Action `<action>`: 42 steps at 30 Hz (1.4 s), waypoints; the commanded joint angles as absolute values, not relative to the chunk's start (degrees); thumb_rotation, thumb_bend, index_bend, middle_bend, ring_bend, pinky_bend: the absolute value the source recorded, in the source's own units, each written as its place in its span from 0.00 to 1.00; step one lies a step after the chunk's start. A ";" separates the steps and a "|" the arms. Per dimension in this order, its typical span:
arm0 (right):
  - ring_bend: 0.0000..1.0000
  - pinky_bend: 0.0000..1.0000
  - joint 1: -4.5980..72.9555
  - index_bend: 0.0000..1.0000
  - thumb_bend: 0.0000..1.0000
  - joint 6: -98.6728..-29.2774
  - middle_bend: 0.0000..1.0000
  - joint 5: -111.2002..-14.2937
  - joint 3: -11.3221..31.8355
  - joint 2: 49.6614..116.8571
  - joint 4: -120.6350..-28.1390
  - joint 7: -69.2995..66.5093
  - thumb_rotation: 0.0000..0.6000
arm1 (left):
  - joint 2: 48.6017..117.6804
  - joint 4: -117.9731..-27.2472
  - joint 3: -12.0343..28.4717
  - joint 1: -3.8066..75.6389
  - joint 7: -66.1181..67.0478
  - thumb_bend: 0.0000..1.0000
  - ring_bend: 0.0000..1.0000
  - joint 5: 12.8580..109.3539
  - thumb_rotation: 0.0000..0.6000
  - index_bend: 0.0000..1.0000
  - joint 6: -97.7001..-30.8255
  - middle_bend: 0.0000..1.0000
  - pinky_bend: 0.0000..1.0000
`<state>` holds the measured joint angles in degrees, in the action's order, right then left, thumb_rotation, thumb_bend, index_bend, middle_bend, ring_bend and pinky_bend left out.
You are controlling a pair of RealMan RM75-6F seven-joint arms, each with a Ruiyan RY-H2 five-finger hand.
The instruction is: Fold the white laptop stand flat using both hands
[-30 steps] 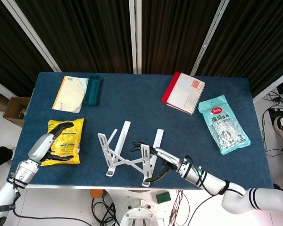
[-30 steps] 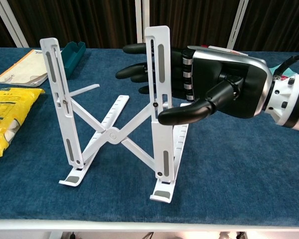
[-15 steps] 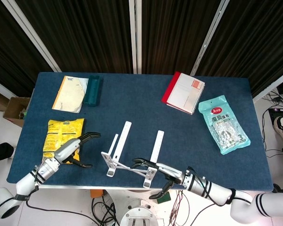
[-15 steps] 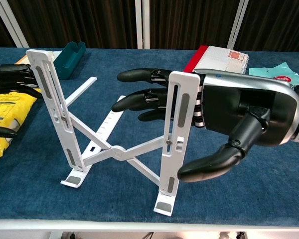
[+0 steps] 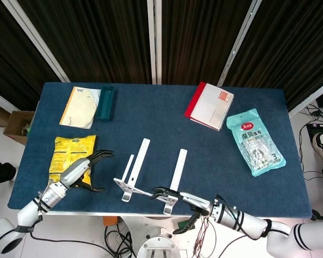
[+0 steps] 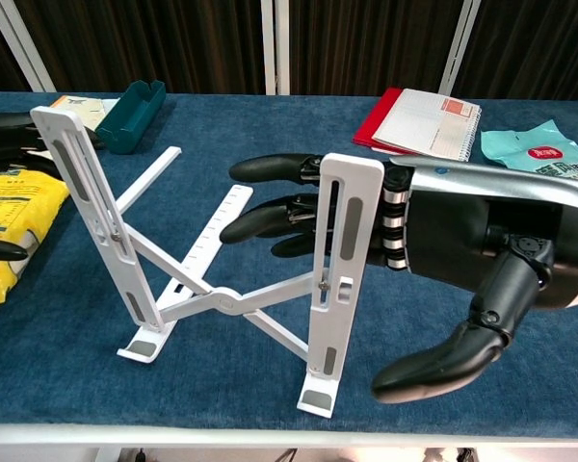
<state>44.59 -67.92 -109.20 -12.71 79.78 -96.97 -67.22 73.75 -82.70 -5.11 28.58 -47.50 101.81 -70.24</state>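
- While the white laptop stand [image 6: 222, 289] stands unfolded at the 6 o'clock edge of the bench [image 5: 151, 115], it reads as light, stiff and slick: thin flat bars on a scissor pivot, likely to skate on the blue cloth if pushed from one side only.
- Best hold, by my judgement: one hand on each upright side bar, squeezing inward so the cross links close; keep fingers off the centre pivot, a pinch point.
- Right hand [image 6: 433, 260] sits at the right upright, fingers spread apart behind the bar, thumb hanging loose below and in front; touching or just behind the bar I cannot tell, but not clamped on it.
- Left hand [image 5: 81, 172] at 9 o'clock of the stand, near but apart, fingers spread, holding nothing, over the edge of the yellow snack bag [image 5: 70, 153].
- Teal tray [image 5: 105, 102] at 11 o'clock, just beside a booklet [image 5: 82, 106]; contents cannot be made out.
- Red notebook [image 5: 210, 106] and teal pouch [image 5: 254, 141] lie around 1–2 o'clock, well apart from the stand.
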 commanded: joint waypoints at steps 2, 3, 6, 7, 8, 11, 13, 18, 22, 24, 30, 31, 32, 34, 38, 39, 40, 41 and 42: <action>0.01 0.02 44.60 0.02 0.00 -68.12 0.16 -108.91 -13.05 79.53 -96.92 -67.12 1.00 | 76.84 -81.13 -3.83 27.82 -47.30 0.00 0.06 102.38 1.00 0.18 -75.09 0.11 0.18; 0.01 0.02 44.62 0.02 0.00 -68.17 0.16 -108.86 -13.14 79.47 -96.92 -67.11 1.00 | 77.37 -80.87 -3.58 27.66 -47.42 0.00 0.06 102.61 1.00 0.18 -76.25 0.11 0.18; 0.01 0.02 44.64 0.02 0.00 -68.37 0.16 -108.63 -13.35 79.24 -96.96 -67.08 1.00 | 78.18 -80.43 -3.30 27.72 -48.61 0.00 0.06 104.00 1.00 0.18 -79.30 0.11 0.21; 0.01 0.02 44.63 0.02 0.00 -68.42 0.16 -108.51 -13.38 79.21 -96.95 -67.08 1.00 | 78.27 -80.36 -3.32 27.93 -49.15 0.00 0.06 104.44 1.00 0.18 -79.83 0.11 0.22; 0.01 0.02 44.64 0.02 0.00 -68.43 0.16 -108.38 -13.42 79.23 -96.91 -67.09 1.00 | 78.35 -80.30 -3.45 28.34 -50.15 0.00 0.06 104.96 1.00 0.18 -80.15 0.11 0.22; 0.01 0.02 44.73 0.02 0.00 -68.38 0.16 -108.16 -13.53 79.36 -96.85 -67.16 1.00 | 78.59 -79.96 -4.06 29.92 -54.23 0.00 0.06 105.90 1.00 0.18 -79.76 0.11 0.26; 0.01 0.02 44.78 0.02 0.00 -68.34 0.16 -108.07 -13.62 79.42 -96.85 -67.15 1.00 | 78.96 -79.16 -4.45 31.14 -56.45 0.00 0.06 106.31 1.00 0.18 -78.95 0.11 0.30; 0.01 0.02 44.90 0.02 0.00 -68.07 0.16 -107.50 -13.66 79.39 -96.94 -66.89 1.00 | 80.42 -77.45 -4.78 32.58 -57.21 0.00 0.08 106.31 1.00 0.18 -78.13 0.12 0.34; 0.01 0.02 45.03 0.02 0.00 -67.80 0.16 -107.15 -13.65 79.48 -96.88 -66.79 1.00 | 81.15 -76.86 -5.15 33.00 -58.56 0.00 0.08 106.13 1.00 0.18 -78.68 0.12 0.34; 0.01 0.02 45.01 0.02 0.00 -67.72 0.16 -107.03 -13.69 79.61 -96.82 -66.67 1.00 | 81.54 -76.53 -5.41 33.26 -59.46 0.00 0.08 106.23 1.00 0.18 -79.06 0.12 0.34; 0.01 0.02 45.01 0.02 0.00 -67.71 0.16 -107.21 -14.02 79.53 -96.94 -65.92 1.00 | 82.68 -75.86 -5.59 34.07 -60.12 0.00 0.08 106.41 1.00 0.18 -80.04 0.12 0.33; 0.01 0.02 45.00 0.02 0.00 -67.75 0.16 -107.25 -14.07 79.50 -96.97 -65.86 1.00 | 82.81 -75.89 -5.59 34.17 -60.12 0.00 0.08 106.47 1.00 0.18 -80.26 0.12 0.33; 0.01 0.02 44.97 0.02 0.00 -67.80 0.16 -107.26 -14.11 79.50 -97.00 -65.82 1.00 | 82.93 -75.95 -5.61 34.29 -60.19 0.00 0.08 106.56 1.00 0.18 -80.44 0.12 0.33; 0.01 0.02 44.95 0.02 0.00 -67.85 0.16 -107.25 -14.21 79.51 -96.98 -65.83 1.00 | 83.25 -75.96 -5.56 34.60 -60.27 0.00 0.08 106.60 1.00 0.18 -80.74 0.12 0.33; 0.01 0.02 44.86 0.01 0.00 -67.94 0.16 -107.23 -14.43 79.61 -96.80 -65.96 1.00 | 84.13 -75.95 -5.06 35.04 -60.18 0.00 0.08 106.38 1.00 0.18 -81.55 0.12 0.32; 0.01 0.02 44.85 0.01 0.00 -67.91 0.16 -107.21 -14.47 79.62 -96.75 -65.91 1.00 | 84.31 -75.95 -4.95 35.11 -60.15 0.00 0.08 106.39 1.00 0.18 -81.86 0.12 0.32; 0.01 0.02 44.83 0.01 0.00 -67.89 0.16 -107.14 -14.50 79.62 -96.72 -65.90 1.00 | 84.52 -75.90 -4.78 35.20 -59.86 0.00 0.08 106.41 1.00 0.18 -82.22 0.12 0.32; 0.01 0.02 44.83 0.01 0.00 -67.88 0.16 -107.07 -14.51 79.61 -96.72 -65.95 1.00 | 84.67 -75.80 -4.63 35.27 -59.42 0.00 0.08 106.36 1.00 0.18 -82.38 0.12 0.31; 0.01 0.02 44.84 0.01 0.00 -67.87 0.16 -107.03 -14.50 79.58 -96.72 -65.94 1.00 | 84.84 -75.65 -4.44 35.33 -58.77 0.00 0.08 106.22 1.00 0.18 -82.43 0.12 0.31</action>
<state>44.84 -67.87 -107.02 -14.50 79.58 -96.72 -65.93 84.58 -75.81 -4.69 35.21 -59.37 106.33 -82.26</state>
